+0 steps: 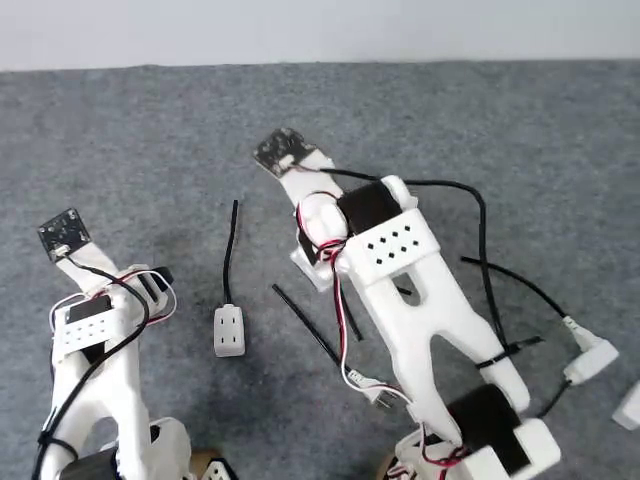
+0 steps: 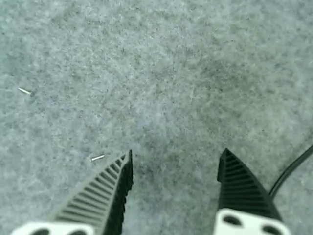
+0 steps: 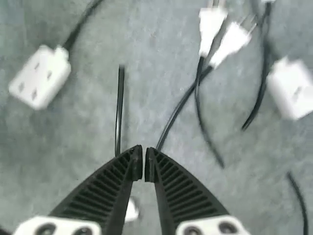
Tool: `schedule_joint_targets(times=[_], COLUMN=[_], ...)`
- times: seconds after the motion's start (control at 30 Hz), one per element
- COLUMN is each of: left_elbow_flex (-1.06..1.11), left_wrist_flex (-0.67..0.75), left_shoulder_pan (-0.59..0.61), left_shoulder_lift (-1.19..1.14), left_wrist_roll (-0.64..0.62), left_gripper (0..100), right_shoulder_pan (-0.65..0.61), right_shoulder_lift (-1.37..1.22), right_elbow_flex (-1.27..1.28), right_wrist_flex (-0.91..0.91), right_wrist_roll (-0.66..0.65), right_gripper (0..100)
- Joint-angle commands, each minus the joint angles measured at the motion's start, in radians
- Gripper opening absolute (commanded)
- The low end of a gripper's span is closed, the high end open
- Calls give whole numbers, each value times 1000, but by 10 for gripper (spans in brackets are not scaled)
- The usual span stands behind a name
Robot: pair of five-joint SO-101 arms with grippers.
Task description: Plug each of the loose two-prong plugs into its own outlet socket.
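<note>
A white outlet socket (image 1: 229,331) on a short black cord lies on the grey carpet between the two arms; it also lies off to one side as the socket (image 3: 40,76) in the right wrist view. My right gripper (image 3: 143,157) is shut with nothing between its fingertips, hovering over a black cord (image 3: 119,110). Beyond it lie two white two-prong plugs (image 3: 213,22) (image 3: 234,38) and a second white socket (image 3: 292,89). My left gripper (image 2: 176,164) is open over bare carpet, a black cord (image 2: 292,169) just beside it. A white plug (image 1: 590,360) lies at the far right.
Black cords (image 1: 487,250) loop across the carpet around the right arm (image 1: 400,270). A loose black cord piece (image 1: 305,325) lies by the socket. Another white piece (image 1: 628,405) sits at the right edge. The left arm (image 1: 95,330) stands at the lower left.
</note>
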State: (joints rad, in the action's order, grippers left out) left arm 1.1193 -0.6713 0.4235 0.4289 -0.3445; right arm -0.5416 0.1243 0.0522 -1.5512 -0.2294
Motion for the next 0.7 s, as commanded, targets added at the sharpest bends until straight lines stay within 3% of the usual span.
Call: schedule_joint_targets(times=[0.0,0.13,0.33,0.47,0.67], left_elbow_flex=[-47,-47,-44,-44,-44], left_wrist_flex=[-3,-2,14,14,15], left_shoulder_pan=[5,3,3,3,3], left_shoulder_lift=[-2,-2,-2,-2,-2], left_wrist_roll=[-12,-11,-12,-14,-14], left_gripper=[268,268,268,268,268], right_shoulder_pan=[5,-28,8,56,21], right_shoulder_lift=[117,311,572,619,565], right_elbow_flex=[120,453,881,971,1051], right_wrist_flex=[-25,102,283,343,351], right_wrist_roll=[5,-57,-110,-118,-284], right_gripper=[9,20,121,143,143])
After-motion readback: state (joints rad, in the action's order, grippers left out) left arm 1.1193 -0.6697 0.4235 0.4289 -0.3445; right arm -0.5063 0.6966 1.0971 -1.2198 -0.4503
